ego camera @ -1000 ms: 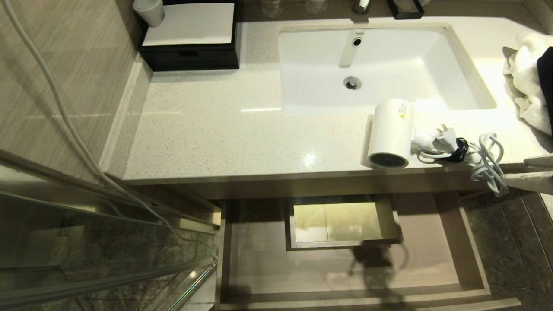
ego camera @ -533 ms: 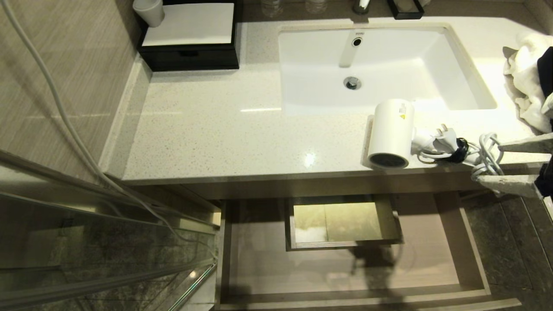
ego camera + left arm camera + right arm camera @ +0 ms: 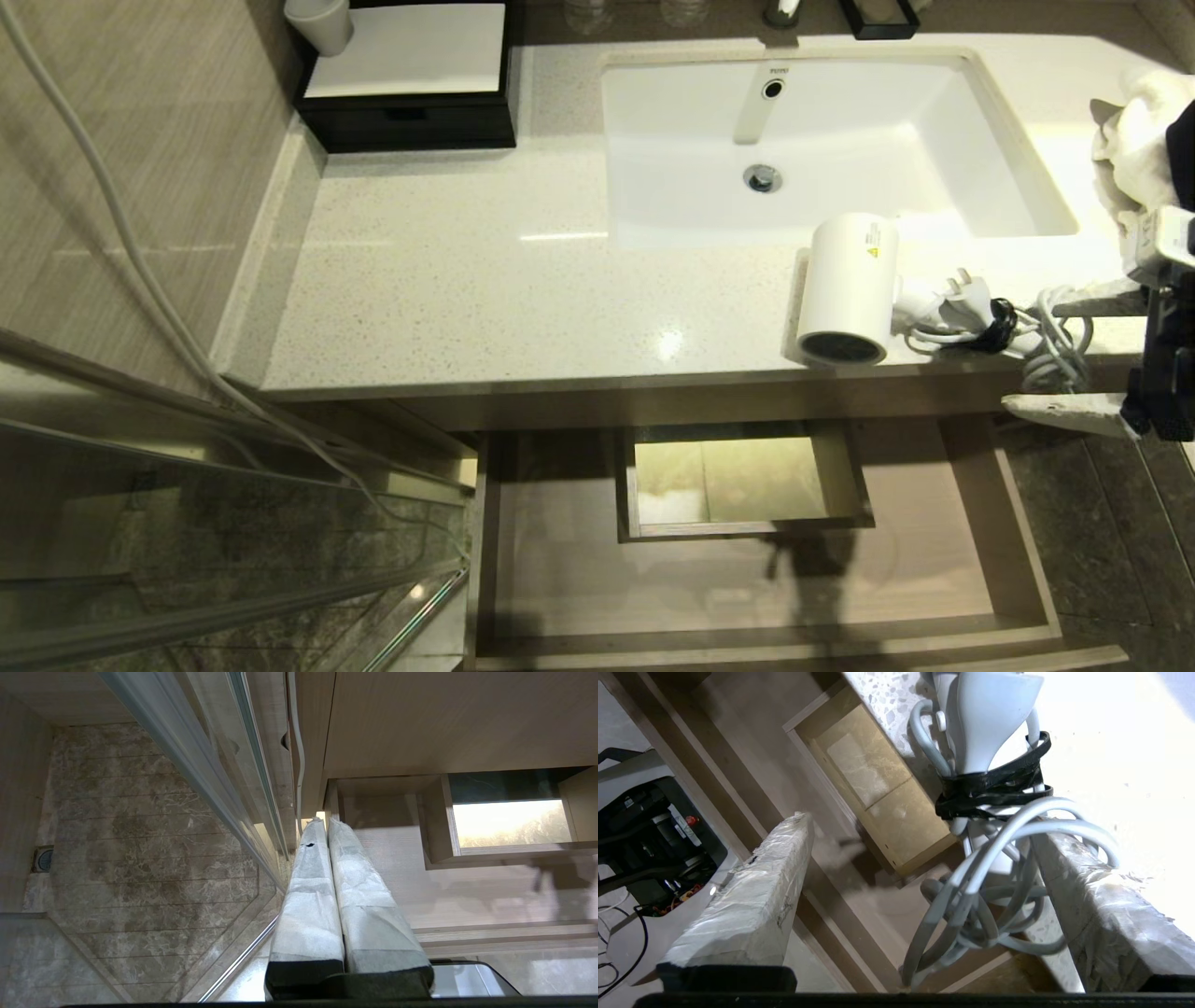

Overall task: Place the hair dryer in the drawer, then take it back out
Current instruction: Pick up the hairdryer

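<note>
The hair dryer is lying on its side on the worktop, close to the front edge and just in front of the sink, with its dark grille end facing the robot. Its handle and bundled cord are trailing to the right, and a loop of the cord is hanging over the worktop edge. The drawer is standing pulled out below, with nothing lying in it, its walled cut-out sitting almost under the dryer.

The right end effector is being brought in from the right at worktop height, its fingers spread wide, one above the edge and one below it. In the right wrist view the cord loops are lying between the two fingers, with the black strap and the handle beyond them. Nothing is being gripped.

The grasp is judged to be the step in hand. A hold on loose cord alone would let the body swing, so the fingers are better carried further in until the strapped handle is between them before being closed. The lower finger is best kept clear of the worktop edge. The hanging loop may snag on that edge as the dryer is lifted.

The left end effector is being held idle beside the drawer, its fingers pressed together on nothing.
</note>
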Robot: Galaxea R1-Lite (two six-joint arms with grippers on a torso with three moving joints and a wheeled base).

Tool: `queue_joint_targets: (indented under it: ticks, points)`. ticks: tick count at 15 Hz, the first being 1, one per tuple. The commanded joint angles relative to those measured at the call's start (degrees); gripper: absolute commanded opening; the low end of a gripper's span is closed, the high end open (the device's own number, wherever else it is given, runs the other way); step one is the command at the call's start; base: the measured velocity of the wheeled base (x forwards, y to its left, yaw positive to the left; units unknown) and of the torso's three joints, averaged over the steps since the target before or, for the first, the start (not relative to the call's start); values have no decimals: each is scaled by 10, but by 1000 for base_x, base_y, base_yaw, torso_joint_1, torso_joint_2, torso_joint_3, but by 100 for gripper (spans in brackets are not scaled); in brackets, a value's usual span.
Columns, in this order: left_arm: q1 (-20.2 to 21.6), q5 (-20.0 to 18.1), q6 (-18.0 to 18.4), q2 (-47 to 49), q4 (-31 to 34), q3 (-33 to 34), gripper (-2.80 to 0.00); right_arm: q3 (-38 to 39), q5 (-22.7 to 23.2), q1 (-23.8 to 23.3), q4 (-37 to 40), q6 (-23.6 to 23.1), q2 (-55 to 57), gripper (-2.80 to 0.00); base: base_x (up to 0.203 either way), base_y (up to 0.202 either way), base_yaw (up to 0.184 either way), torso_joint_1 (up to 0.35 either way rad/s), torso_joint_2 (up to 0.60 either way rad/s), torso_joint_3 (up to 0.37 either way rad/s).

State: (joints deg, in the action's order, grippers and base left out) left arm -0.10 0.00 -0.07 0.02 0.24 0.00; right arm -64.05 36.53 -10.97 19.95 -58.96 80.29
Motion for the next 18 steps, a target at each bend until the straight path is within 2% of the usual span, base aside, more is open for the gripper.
queue_joint_targets:
  ticks: [1,6,18]
  points:
    - [0,0,0,0,-1,1,-280,-21,13,-3,3,-23,32,0,0,0,0,0,0,0]
    - [0,0,0,0,-1,1,-280,-29,45,-3,-2,-38,60,0,0,0,0,0,0,0]
    - [0,0,0,0,-1,1,-280,-41,45,-12,-62,-39,62,0,0,0,0,0,0,0]
